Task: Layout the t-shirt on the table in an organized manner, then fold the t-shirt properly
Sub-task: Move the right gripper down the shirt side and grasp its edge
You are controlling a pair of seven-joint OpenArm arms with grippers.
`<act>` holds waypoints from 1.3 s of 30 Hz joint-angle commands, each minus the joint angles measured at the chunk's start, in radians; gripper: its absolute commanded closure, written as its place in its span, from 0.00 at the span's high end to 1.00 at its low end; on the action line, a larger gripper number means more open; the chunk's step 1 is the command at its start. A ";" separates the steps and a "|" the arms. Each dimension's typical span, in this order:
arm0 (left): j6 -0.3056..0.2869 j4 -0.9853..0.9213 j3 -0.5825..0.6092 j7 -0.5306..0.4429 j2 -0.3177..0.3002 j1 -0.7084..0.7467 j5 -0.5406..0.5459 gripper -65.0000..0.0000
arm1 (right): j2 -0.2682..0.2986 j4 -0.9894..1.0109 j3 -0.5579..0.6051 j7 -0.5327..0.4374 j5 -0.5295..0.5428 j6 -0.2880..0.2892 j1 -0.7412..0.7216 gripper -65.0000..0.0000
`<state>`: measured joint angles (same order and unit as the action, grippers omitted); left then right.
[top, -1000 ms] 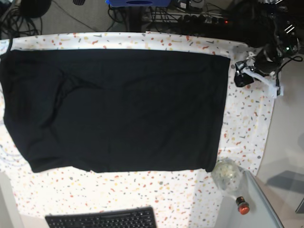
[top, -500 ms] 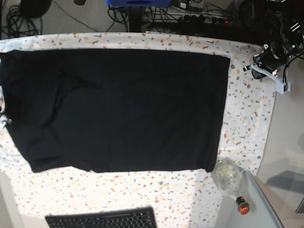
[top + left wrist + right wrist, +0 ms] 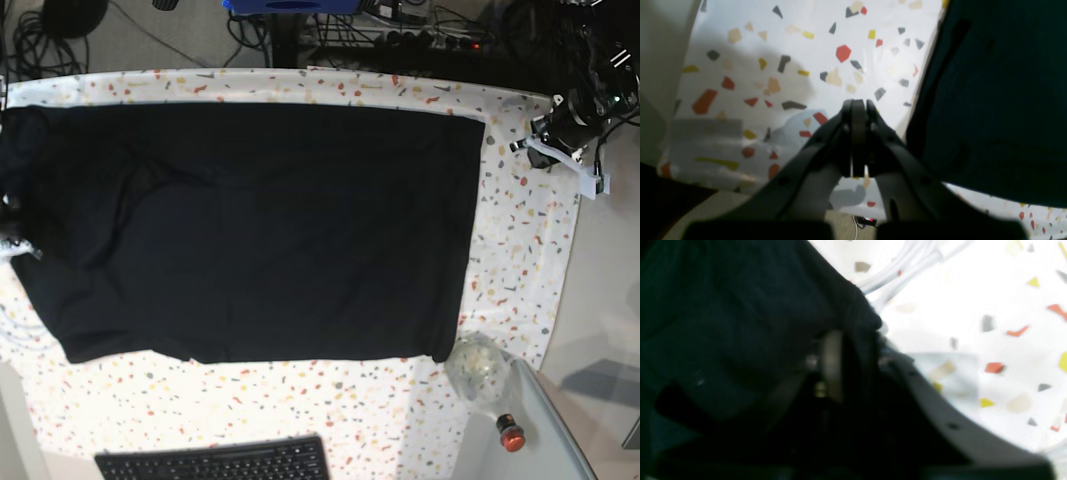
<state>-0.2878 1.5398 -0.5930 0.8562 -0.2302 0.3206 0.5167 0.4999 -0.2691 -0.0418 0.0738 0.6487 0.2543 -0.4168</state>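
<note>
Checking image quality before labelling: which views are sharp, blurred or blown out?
Base view: evenly lit and sharp, though the plain black t-shirt shows little detail. Left wrist: shut left gripper soft, speckled white table cover clear. Right wrist: blurred, cover overexposed.

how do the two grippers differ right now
The left gripper is shut on nothing, while the right gripper is closing on the t-shirt, with black cloth between its jaws. The left gripper hangs over bare speckled table beside the shirt's edge; the right one sits at the shirt's border, cloth bunched over it. Both have dark fingers.
</note>
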 commanded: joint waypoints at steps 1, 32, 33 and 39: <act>-0.004 0.011 -0.003 -0.013 -0.013 -0.002 0.007 0.00 | 0.018 -0.028 -0.005 -0.004 0.006 0.009 -0.020 0.11; -0.004 -0.066 -0.003 -0.013 -0.013 -0.021 0.007 0.00 | -0.056 -0.875 -0.238 0.352 0.012 -0.129 0.368 0.00; -0.004 -0.066 -0.003 -0.013 -0.013 -0.021 0.007 0.00 | -0.076 -0.927 -0.277 0.392 0.010 -0.129 0.393 0.00; -0.004 -0.071 -0.002 -0.013 -0.013 -0.034 0.007 0.00 | -0.163 -1.165 -0.384 0.578 0.009 -0.129 0.520 0.00</act>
<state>-0.2874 1.4544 -0.5922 0.8566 -0.2272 0.2943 0.5156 0.3206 -1.4200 -0.4194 0.6594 0.6476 0.1162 0.1127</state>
